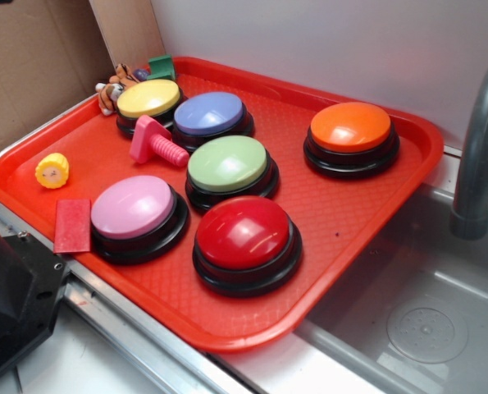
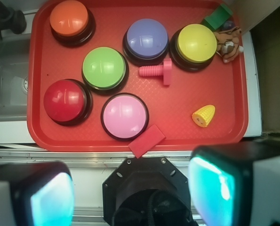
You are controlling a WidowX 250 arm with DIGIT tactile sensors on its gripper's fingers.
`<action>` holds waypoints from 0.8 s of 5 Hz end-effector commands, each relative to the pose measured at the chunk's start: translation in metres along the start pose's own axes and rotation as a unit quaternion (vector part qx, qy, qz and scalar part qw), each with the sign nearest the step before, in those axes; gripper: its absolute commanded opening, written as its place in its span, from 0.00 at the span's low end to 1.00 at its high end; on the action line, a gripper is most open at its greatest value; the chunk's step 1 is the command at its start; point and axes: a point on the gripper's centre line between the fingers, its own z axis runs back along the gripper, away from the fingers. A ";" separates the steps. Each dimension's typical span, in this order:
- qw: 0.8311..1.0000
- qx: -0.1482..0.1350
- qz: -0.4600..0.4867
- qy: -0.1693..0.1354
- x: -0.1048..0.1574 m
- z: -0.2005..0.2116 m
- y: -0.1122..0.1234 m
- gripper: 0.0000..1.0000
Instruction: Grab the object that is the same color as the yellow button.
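Note:
The small yellow toy cylinder [image 1: 52, 171] with a scalloped rim lies on the red tray [image 1: 367, 230] near its left edge. In the wrist view the toy [image 2: 204, 116] is at the tray's lower right. The yellow button [image 1: 148, 99] stands at the tray's far left corner and shows at the upper right in the wrist view [image 2: 196, 43]. My gripper [image 2: 132, 193] is open and empty, its two pads wide apart. It hangs high above the robot's black base, short of the tray's near edge and well apart from the toy. It does not show in the exterior view.
The tray also holds a pink toy bolt [image 1: 155, 144], a flat red block [image 1: 71, 225], and purple [image 1: 209, 112], pale green [image 1: 227, 163], orange [image 1: 350, 127], pink [image 1: 134, 207] and red [image 1: 244, 232] buttons. A green block [image 1: 161, 66] and a tiger toy [image 1: 112, 89] sit at the back. A sink [image 1: 424, 320] and faucet [image 1: 477, 156] are on the right.

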 end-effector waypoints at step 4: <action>0.974 -0.026 0.219 -0.042 -0.010 -0.033 0.056 1.00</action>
